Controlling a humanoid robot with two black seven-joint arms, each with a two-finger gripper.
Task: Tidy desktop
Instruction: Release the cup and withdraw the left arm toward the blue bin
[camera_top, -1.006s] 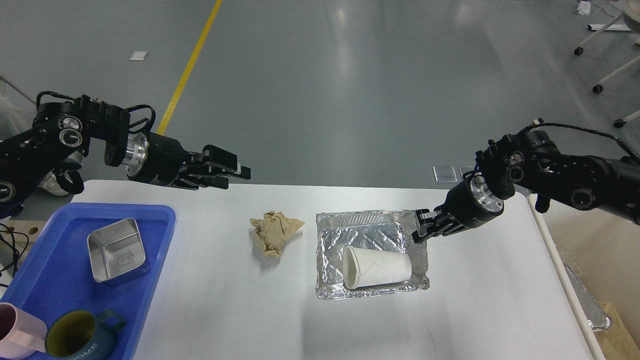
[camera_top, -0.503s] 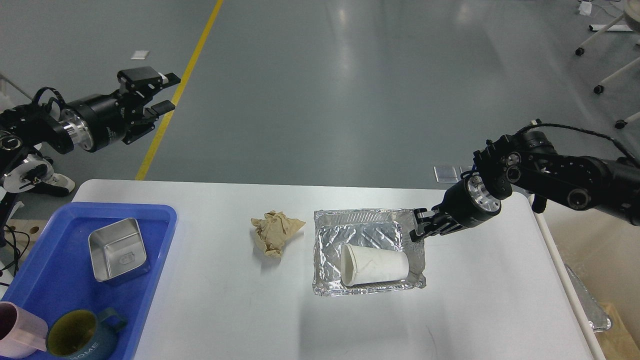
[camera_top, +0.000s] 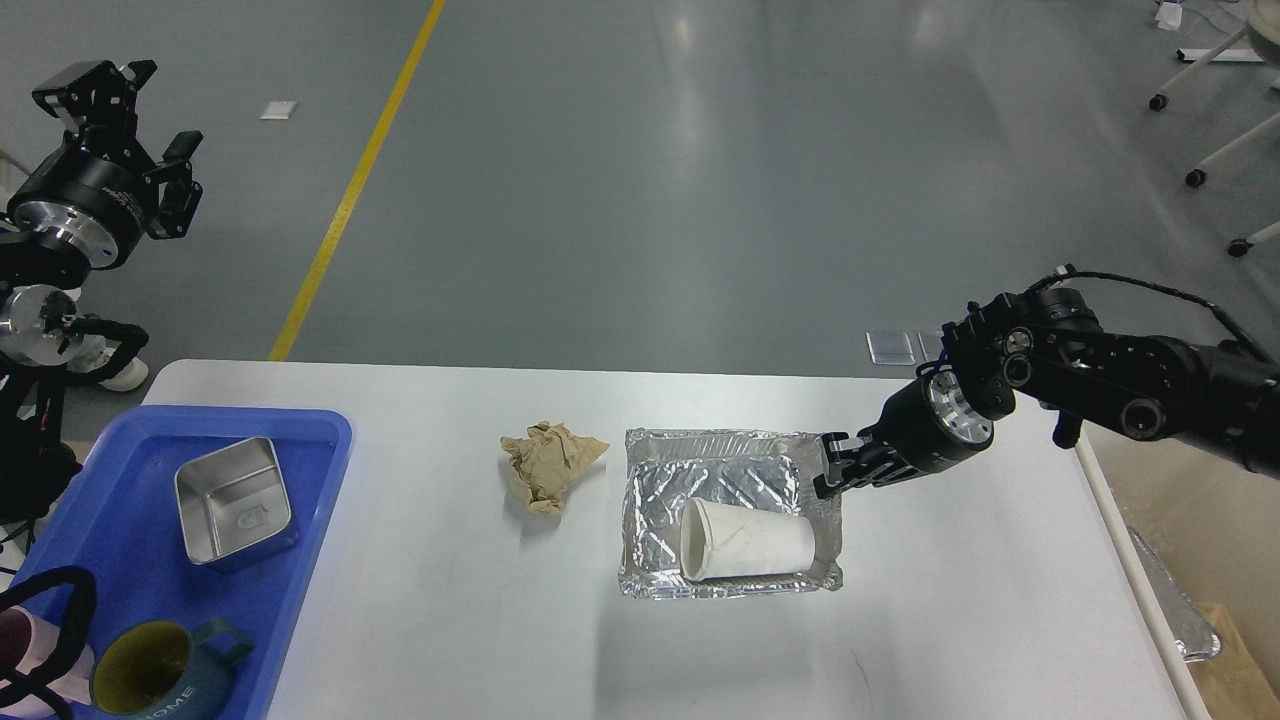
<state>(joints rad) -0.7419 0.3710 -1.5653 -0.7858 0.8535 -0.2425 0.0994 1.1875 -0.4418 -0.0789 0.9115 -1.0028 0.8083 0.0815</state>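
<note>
Desktop (camera_top: 450, 620), white and wide, spanning the lower view and bearing a crumpled brown paper wad (camera_top: 550, 464) just beside a foil tray (camera_top: 720, 455) with a white paper cup (camera_top: 745, 540) lying on its side inside. Blue plastic tray (camera_top: 100, 560) at left, containing a square metal tin (camera_top: 235, 500) and a dark green mug (camera_top: 160, 670). Right gripper (camera_top: 832, 470) pinched on the foil tray's far right rim; left gripper (camera_top: 120, 105) raised well off the table, fingers parted, empty.

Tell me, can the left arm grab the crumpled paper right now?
Probably yes. The crumpled paper lies alone on the desktop with nothing over it, but the left gripper is raised far off, so it must come down first.
</note>
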